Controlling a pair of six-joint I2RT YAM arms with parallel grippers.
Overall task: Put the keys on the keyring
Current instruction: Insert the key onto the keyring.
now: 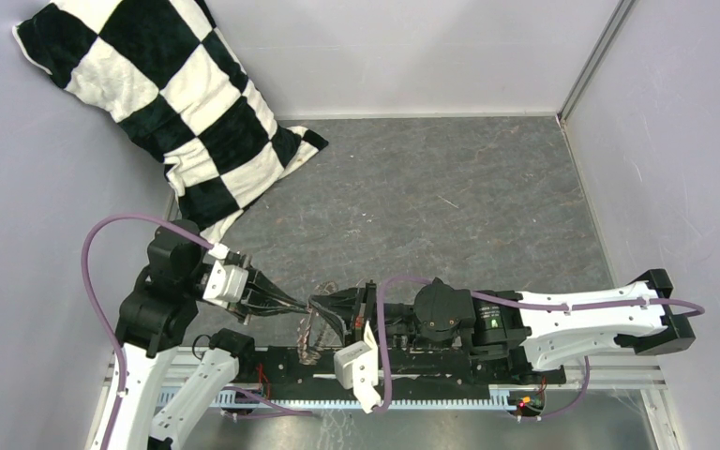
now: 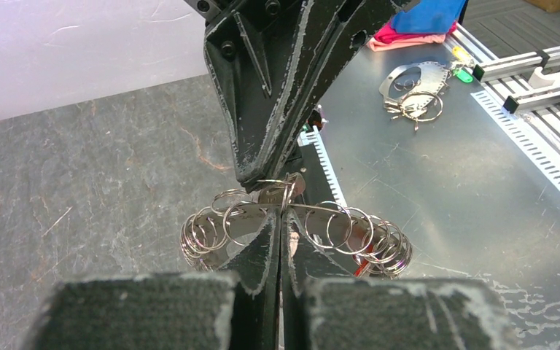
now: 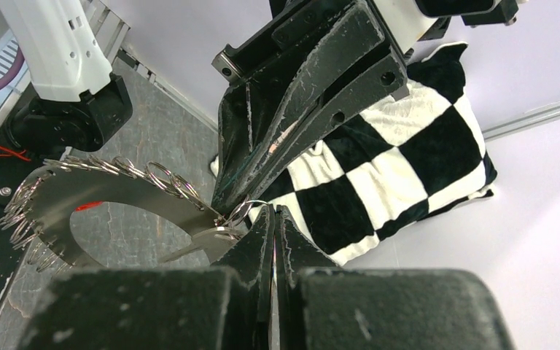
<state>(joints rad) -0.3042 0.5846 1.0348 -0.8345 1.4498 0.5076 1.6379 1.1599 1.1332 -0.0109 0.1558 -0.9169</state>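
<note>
We see our right gripper (image 3: 273, 216) closed, its tip meeting the left gripper (image 3: 223, 205) at the keyring (image 3: 117, 191); a checkered pillow (image 3: 408, 157) lies behind.

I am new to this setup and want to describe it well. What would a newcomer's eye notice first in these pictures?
Most striking are the two black pincers meeting tip to tip at the near edge of the table: the left pincer and the right pincer, both shut, at a keyring fringed with many small silver rings. Then the black-and-white checked pillow propped in the far left corner.
</note>
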